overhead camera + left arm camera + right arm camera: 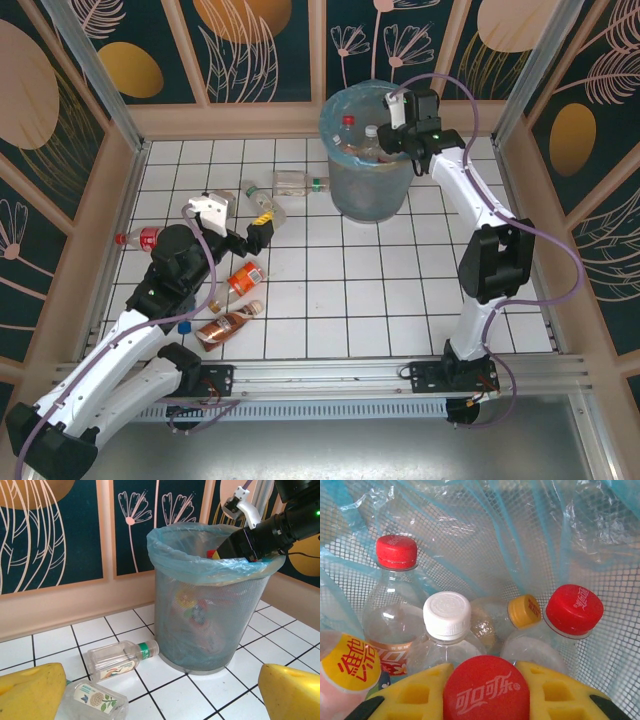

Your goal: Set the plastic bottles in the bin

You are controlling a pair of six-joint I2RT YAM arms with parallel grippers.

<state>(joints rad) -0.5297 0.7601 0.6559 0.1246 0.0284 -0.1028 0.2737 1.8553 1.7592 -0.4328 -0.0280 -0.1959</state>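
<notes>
Over the bin (360, 195), right hand (398, 135) grips a red-capped bottle (485, 692); left hand (150, 695) gapes empty beside floor bottles (120, 661).

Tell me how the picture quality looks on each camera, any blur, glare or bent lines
Top view: even soft light, faint shadows under the arms on the tiled table, side posts lean outward from lens distortion. Left wrist view: bin sharp, left end effector fingers blurred at the bottom corners. Right wrist view: red-capped bottle up close readable, shiny glare on the bag.
</notes>
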